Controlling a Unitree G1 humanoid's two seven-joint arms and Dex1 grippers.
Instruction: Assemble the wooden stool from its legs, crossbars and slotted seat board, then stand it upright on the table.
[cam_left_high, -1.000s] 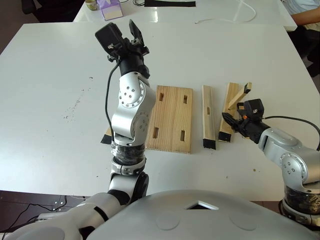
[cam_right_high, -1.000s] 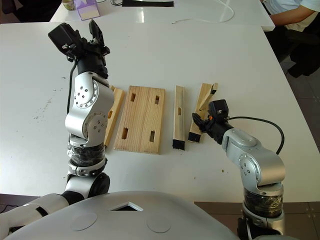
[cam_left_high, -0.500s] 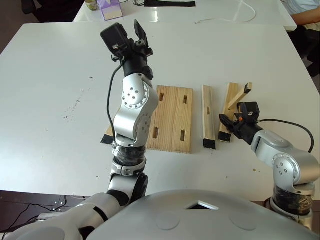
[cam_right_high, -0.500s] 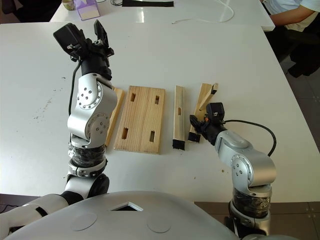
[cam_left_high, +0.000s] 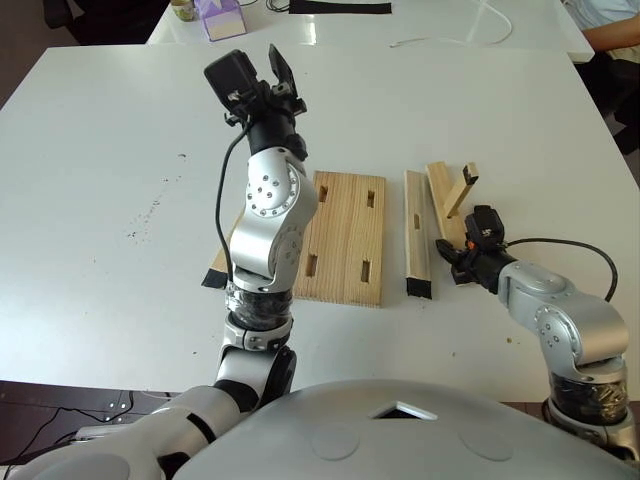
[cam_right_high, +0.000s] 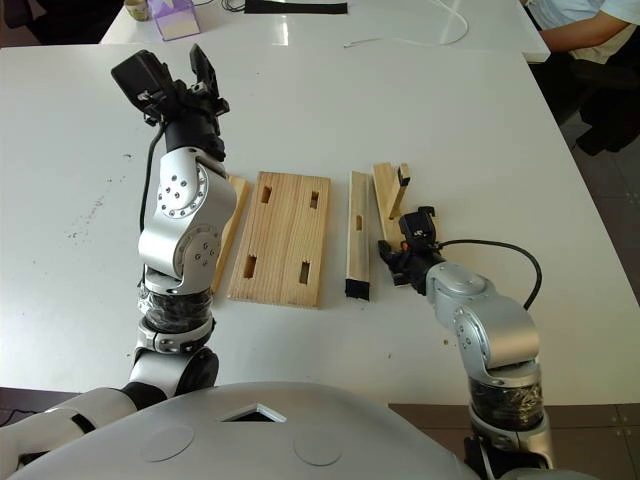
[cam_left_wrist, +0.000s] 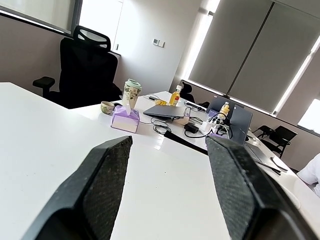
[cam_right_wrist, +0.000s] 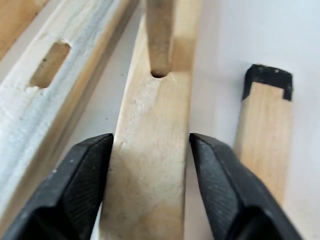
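The slotted seat board (cam_left_high: 345, 235) lies flat at the table's middle. A loose slotted leg (cam_left_high: 415, 228) lies just right of it, also in the right wrist view (cam_right_wrist: 50, 75). My right gripper (cam_left_high: 456, 252) is shut on the near end of a second leg (cam_left_high: 440, 190), which has a crossbar (cam_left_high: 464, 186) plugged into its hole. In the right wrist view the fingers (cam_right_wrist: 82, 185) press both sides of that leg (cam_right_wrist: 150, 125); a black-tipped piece (cam_right_wrist: 262, 125) lies beside it. My left gripper (cam_left_high: 270, 72) is raised high over the table, open (cam_left_wrist: 167, 145) and holding nothing. Another leg's black tip (cam_left_high: 213, 274) shows under the left arm.
A purple tissue box (cam_left_high: 220, 15), a black strip (cam_left_high: 340, 7) and a white cable (cam_left_high: 450, 35) lie on the far table. Small dark specks (cam_left_high: 150, 208) mark the tabletop's left side. The table's right edge (cam_left_high: 600, 110) is close to the right arm.
My right gripper has swung the leg with its crossbar leftward, so its far end now lies close to the loose leg. The left gripper shifted slightly right.
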